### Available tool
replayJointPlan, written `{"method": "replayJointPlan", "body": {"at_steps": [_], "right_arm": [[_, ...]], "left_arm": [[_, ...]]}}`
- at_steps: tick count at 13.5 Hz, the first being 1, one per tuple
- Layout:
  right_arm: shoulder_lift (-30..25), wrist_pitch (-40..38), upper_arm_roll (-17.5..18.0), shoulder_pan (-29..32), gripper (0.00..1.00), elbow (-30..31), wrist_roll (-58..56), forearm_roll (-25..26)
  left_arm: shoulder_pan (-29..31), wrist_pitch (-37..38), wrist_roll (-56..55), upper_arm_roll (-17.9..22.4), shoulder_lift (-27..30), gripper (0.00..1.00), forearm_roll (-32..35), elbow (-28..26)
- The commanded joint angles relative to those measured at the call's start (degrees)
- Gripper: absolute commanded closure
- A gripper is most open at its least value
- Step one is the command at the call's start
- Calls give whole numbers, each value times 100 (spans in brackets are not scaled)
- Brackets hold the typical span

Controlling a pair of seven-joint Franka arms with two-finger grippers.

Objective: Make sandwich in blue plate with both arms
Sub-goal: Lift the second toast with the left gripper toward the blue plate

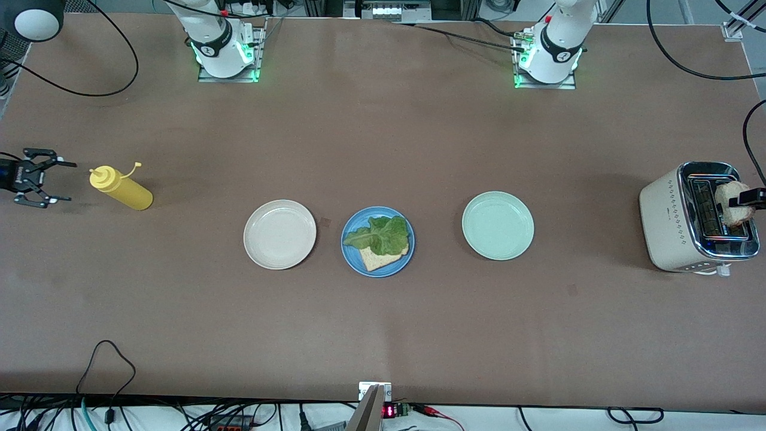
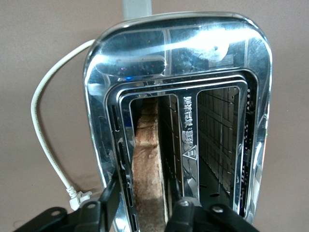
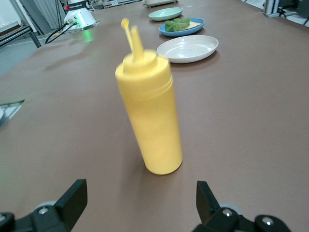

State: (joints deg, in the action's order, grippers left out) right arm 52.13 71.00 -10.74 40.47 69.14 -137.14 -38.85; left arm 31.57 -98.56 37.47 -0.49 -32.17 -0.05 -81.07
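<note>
Item, step in hand: I am taking the second bread slice point(image 2: 149, 164) out of the toaster point(image 1: 697, 218) with the left gripper point(image 2: 145, 210), its fingers closing on the slice's sides. Next move, by my judgement: a straight lift clear of the slot.

Item: the blue plate point(image 1: 353, 254) is holding one slice under lettuce point(image 1: 380, 234).

Item: the right gripper point(image 3: 140, 203) is moving, fingers spread, just beside the mustard bottle point(image 3: 148, 113).

Item: only the left wrist view is showing the finger contact; only the front view is showing both arms.

The blue plate point(image 1: 352, 258) lies between two other plates, holding one bread slice point(image 1: 379, 258) topped with ruffled green lettuce point(image 1: 380, 233).
</note>
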Motion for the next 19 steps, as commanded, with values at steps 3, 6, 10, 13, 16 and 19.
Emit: {"method": "replayJointPlan", "body": {"at_steps": [3,6,10,13,16,19], "right_arm": [[-791,-490,-7,-284,0,-76,1266,299],[-1327,-771,28,-706,0,-76,2346,334],[-2074,-957,37,-1400,0,-76,3911,325],[-2619,-992,46,-2067,0,-68,5105,334],[-2971,-940,28,-2753,0,-76,6258,360],[-3165,-808,-7,-3543,0,-207,7494,580]], "left_arm": [[77,92,41,-57,18,88,-74,-40],[69,100,41,-57,18,99,-65,-58],[60,512,50,-100,369,99,-65,169],[-28,1249,50,-188,764,99,-22,450],[-413,2127,15,-276,853,99,-74,1152],[-1178,2999,-1567,-355,906,99,-668,1348]]}}
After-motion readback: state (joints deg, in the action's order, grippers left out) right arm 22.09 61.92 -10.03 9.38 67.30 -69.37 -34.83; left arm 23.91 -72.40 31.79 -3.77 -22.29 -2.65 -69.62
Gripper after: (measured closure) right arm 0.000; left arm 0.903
